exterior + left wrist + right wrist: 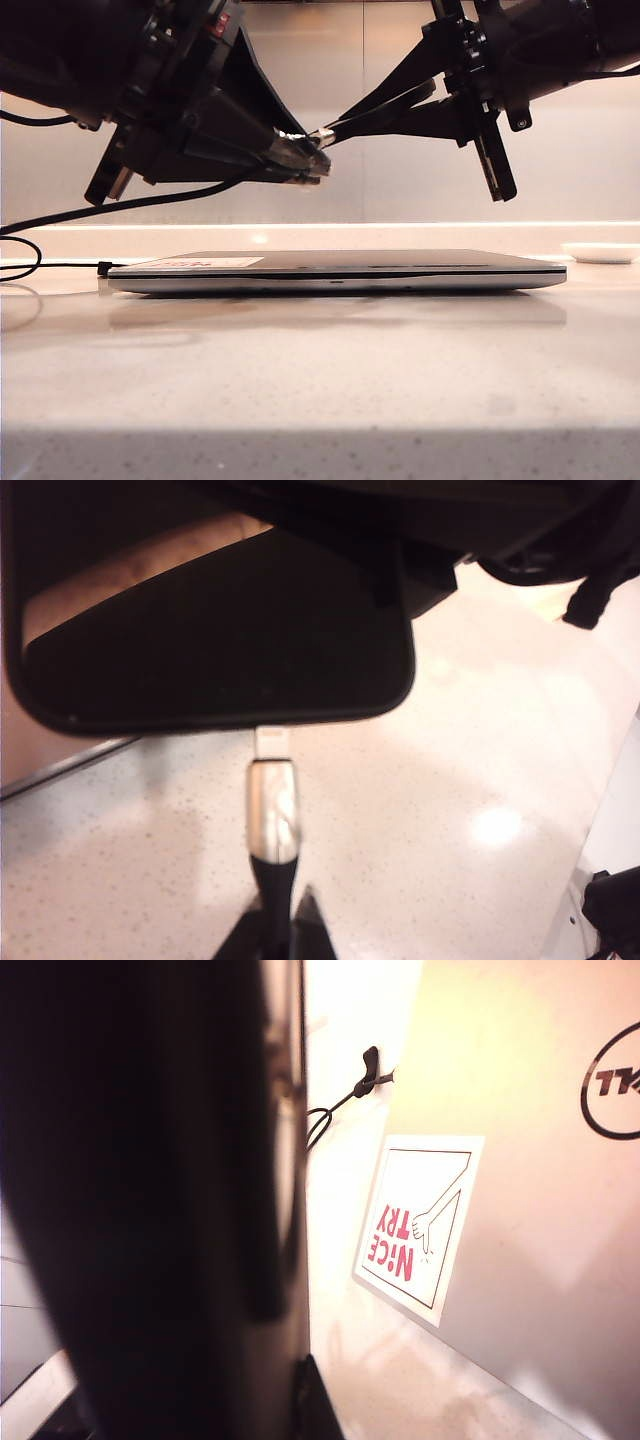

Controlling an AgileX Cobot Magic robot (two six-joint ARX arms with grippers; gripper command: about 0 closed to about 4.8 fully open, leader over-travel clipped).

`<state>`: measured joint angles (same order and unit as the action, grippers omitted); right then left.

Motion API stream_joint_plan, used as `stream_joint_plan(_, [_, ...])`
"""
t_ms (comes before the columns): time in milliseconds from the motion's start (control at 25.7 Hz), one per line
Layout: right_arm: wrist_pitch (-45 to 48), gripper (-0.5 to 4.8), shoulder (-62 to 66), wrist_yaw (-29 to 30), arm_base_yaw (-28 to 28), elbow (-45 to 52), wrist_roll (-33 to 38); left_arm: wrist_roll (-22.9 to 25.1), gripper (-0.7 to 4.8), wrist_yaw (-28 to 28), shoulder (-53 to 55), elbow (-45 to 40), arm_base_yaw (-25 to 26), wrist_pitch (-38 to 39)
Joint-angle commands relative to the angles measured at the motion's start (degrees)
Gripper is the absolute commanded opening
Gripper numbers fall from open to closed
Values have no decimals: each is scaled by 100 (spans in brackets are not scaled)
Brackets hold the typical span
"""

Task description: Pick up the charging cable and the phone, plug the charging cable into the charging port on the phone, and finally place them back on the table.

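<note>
Plug-in step under way, both arms aloft over laptop (340, 272). Right gripper clamped on phone (215, 630). Left gripper clamped on charging cable (273, 810); its silver tip meets phone's end edge. You need straight push, tip aligned with port.

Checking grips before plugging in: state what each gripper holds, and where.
The left gripper pinches the charging cable on the black sleeve behind its silver connector. The right gripper holds the phone; the exact contact spot is hidden.
</note>
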<state>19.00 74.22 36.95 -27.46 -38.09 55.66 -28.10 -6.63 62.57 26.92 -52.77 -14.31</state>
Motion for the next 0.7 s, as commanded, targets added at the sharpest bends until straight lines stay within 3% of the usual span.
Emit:
stream_joint_plan(39, [229, -6, -39, 173, -11, -50, 107, 0, -6, -4, -7, 11, 7, -157])
stream_joint_plan(699, [227, -6, -39, 155, 70, -63, 188, -2, -6, -4, -7, 11, 7, -94])
